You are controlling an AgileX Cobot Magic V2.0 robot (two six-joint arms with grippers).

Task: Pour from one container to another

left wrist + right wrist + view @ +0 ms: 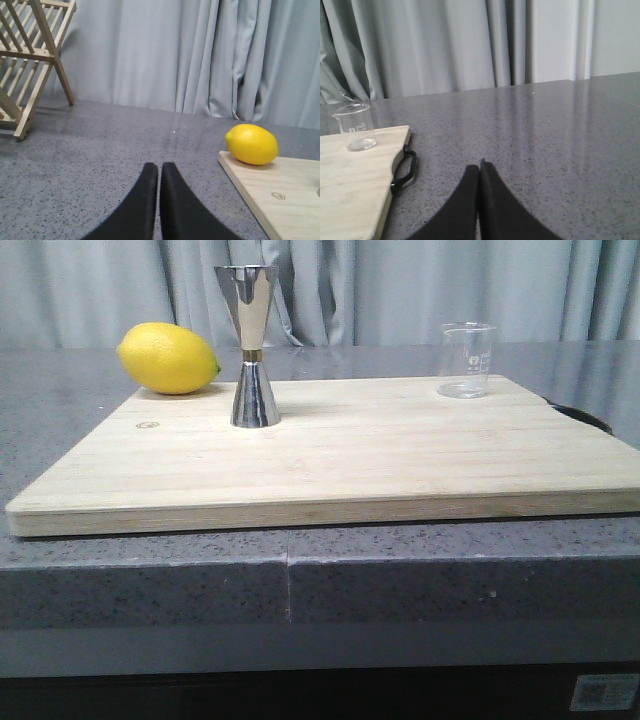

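Plainly, both our tools, left (pixel 160 172) and right (pixel 479 172), are clenched on nothing, low over the tabletop (pixel 150 570). The glass beaker (pixel 467 360) stands near the cutting board's (pixel 380 455) far right corner, the steel jigger (pixel 250 345) well apart, near the lemon (pixel 168 358). Slick glass may slip, and the tall jigger could topple if nudged.

Beaker (pixel 467 360) print too small to read; board (pixel 340 455) right corner, black handle (pixel 583 417) cut off.
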